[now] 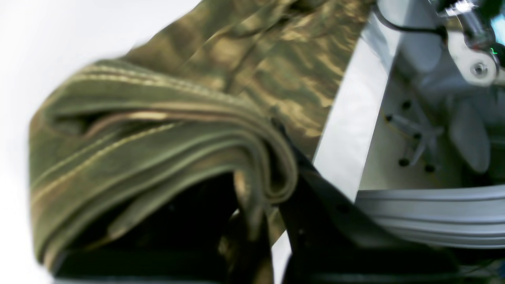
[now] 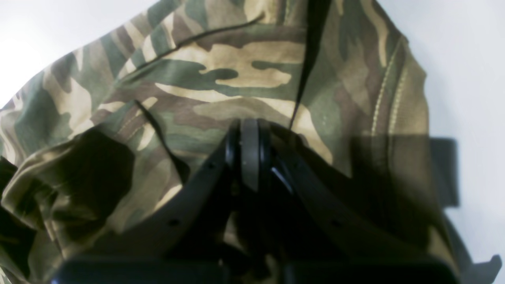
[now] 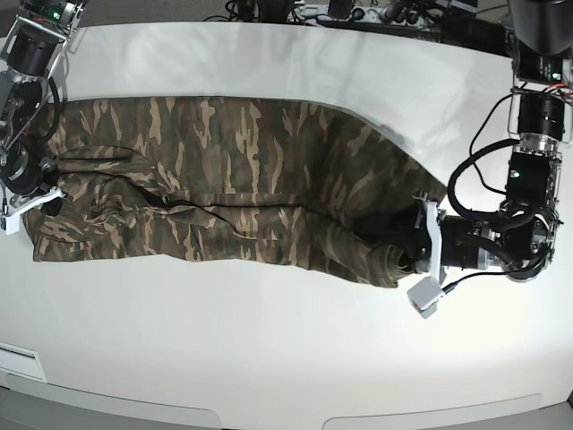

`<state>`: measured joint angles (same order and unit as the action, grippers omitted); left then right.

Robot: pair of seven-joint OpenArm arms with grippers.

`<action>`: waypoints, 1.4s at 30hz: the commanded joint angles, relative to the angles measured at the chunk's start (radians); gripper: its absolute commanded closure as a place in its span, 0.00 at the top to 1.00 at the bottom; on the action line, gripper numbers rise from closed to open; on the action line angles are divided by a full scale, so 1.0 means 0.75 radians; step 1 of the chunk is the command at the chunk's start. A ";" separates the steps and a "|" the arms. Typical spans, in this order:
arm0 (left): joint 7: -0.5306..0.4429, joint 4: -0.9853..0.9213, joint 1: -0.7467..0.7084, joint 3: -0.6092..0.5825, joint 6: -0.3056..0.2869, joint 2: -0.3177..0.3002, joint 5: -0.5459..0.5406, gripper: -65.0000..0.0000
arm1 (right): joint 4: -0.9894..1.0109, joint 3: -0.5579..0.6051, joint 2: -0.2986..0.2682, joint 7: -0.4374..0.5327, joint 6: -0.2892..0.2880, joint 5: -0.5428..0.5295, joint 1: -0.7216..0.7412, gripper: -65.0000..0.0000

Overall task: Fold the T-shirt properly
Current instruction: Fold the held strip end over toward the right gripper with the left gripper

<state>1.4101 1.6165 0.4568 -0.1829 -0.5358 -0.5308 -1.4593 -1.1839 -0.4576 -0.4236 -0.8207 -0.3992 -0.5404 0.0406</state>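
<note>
The camouflage T-shirt (image 3: 233, 188) lies stretched in a long band across the white table (image 3: 269, 358), its near edge doubled over. At the band's right end in the base view, my left gripper (image 3: 405, 255) is shut on bunched cloth. The left wrist view shows several hemmed layers of the T-shirt (image 1: 158, 138) wrapped around the left gripper (image 1: 272, 165), hiding one finger. My right gripper (image 3: 49, 204) is above the band's left end. In the right wrist view its fingers meet, so the right gripper (image 2: 249, 136) is shut on nothing.
Cables and equipment (image 3: 358, 11) line the table's far edge. The left arm's body (image 3: 528, 206) stands at the right side, the right arm (image 3: 22, 81) at the far left. A light robot frame (image 1: 426, 130) shows past the table edge in the left wrist view.
</note>
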 commanded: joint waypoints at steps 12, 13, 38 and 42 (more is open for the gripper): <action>-0.080 -0.134 -0.143 0.012 -0.181 0.376 0.093 0.00 | 0.042 0.016 0.018 -0.232 0.027 0.172 -0.039 0.00; -0.112 -0.161 -0.155 0.012 -0.198 0.398 0.114 0.00 | 0.042 0.016 0.018 -0.232 0.023 0.172 -0.040 0.00; -0.515 -0.378 -0.194 0.011 -0.026 0.799 0.560 0.65 | 0.042 0.016 0.017 -0.253 -0.068 0.130 -0.040 0.00; -0.515 -0.378 -0.191 0.011 -0.028 0.800 0.545 0.65 | 0.042 0.016 0.017 -0.262 -0.067 0.113 -0.040 0.00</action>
<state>1.0435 1.3174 0.2863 -0.1764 -0.5507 0.0608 -1.0206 -1.1839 -0.4576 -0.4267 -0.8261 -0.4637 -0.5430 0.0437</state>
